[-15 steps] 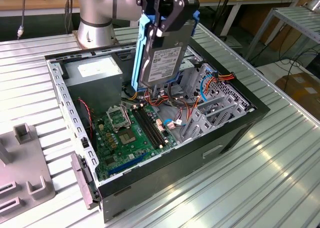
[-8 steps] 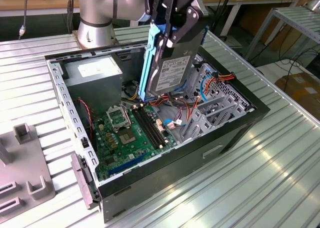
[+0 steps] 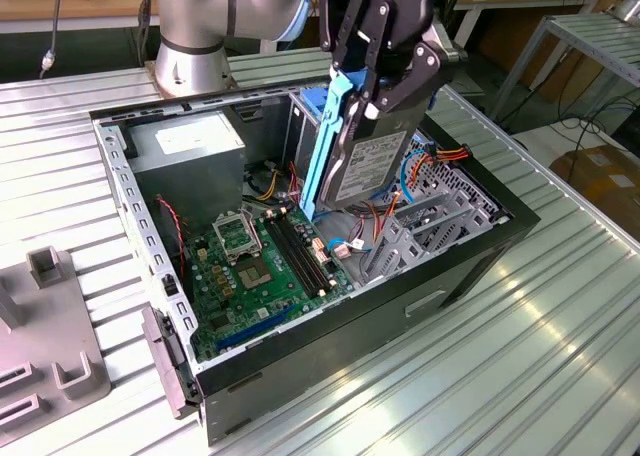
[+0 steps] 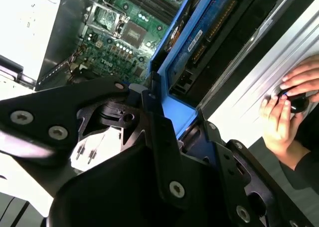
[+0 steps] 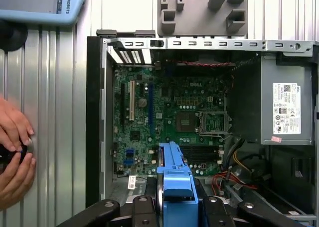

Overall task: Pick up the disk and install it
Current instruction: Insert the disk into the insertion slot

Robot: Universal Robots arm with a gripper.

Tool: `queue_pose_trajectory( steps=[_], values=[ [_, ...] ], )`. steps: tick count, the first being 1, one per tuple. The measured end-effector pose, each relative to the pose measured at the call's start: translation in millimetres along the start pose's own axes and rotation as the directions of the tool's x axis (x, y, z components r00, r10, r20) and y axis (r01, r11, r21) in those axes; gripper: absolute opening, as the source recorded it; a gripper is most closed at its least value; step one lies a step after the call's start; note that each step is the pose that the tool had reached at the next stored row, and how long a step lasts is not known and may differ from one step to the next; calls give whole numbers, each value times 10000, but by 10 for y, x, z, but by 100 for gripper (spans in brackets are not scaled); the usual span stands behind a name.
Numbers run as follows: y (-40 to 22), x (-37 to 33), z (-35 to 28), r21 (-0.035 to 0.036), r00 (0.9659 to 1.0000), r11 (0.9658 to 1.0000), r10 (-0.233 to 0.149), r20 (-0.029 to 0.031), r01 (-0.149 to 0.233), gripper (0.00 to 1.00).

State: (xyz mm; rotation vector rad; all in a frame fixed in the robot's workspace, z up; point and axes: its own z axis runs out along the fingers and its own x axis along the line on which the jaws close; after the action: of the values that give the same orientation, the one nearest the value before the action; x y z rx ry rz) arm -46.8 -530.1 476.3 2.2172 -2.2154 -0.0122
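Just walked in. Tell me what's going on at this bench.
The robot arm's black gripper is shut on the flat grey-metal disk with a white label and blue plastic side rails. It holds the disk on edge, tilted, over the open black computer case, with its lower end down near the green motherboard. The disk is not yet seated in a bay. A person's hands rest on a small dark object on the ribbed metal table beside the case.
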Motion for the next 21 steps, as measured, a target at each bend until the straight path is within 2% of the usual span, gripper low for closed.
queue_pose_trajectory(
  steps=[2, 3, 7, 13, 16, 20, 21],
  values=[
    [-109, 1, 4, -1, 10000, 10000, 0, -1, 0, 37],
    [-137, 1, 4, -1, 10000, 10000, -1, -2, 1, 37],
    [-150, 7, 6, -1, 10000, 10000, 0, -3, 0, 37],
    [-178, 142, 32, -2, 10000, 10000, 0, -2, 0, 37],
    [-294, 166, 48, -1, 10000, 10000, 0, -2, 0, 37],
    [-490, 174, 59, -1, 10000, 10000, 0, -2, 0, 37],
    [-522, 173, 59, -1, 10000, 10000, 0, -3, 0, 37]
  ],
)
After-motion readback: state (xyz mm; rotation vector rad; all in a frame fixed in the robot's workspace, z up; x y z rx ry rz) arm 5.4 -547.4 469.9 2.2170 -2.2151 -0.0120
